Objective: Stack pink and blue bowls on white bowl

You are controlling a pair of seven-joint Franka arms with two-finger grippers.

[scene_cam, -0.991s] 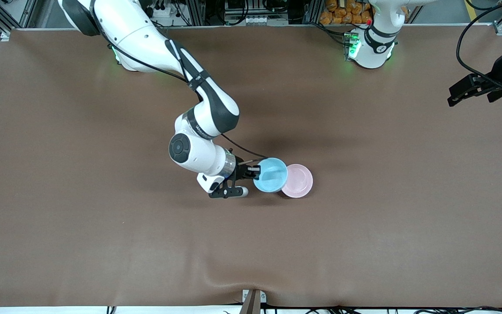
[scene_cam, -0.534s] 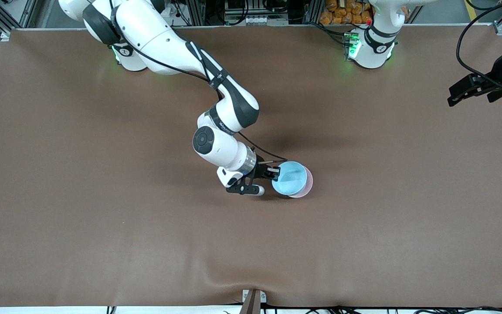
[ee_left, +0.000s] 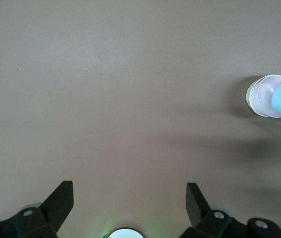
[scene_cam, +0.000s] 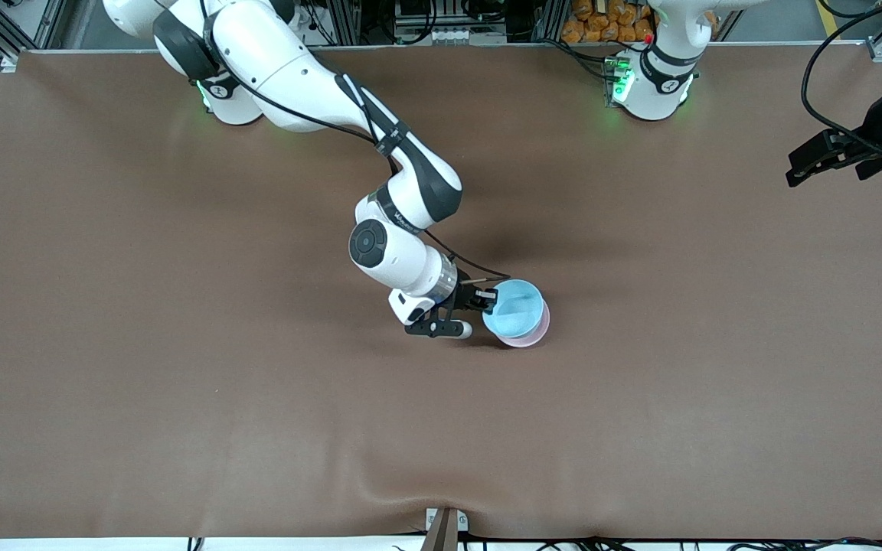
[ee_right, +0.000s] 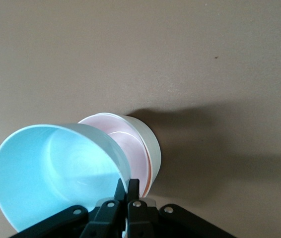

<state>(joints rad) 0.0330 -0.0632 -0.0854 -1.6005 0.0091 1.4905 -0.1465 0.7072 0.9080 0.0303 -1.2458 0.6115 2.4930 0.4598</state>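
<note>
arms: white shells, dark grey joints | cables: black | bases: green lights | claws: black

Brown table mat

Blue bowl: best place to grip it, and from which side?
By the rim, one finger inside the wall and one outside, as the right end effector holds the blue bowl now. Come from the right arm's end; the thin open rim suits a pinch above the pink bowl.
</note>
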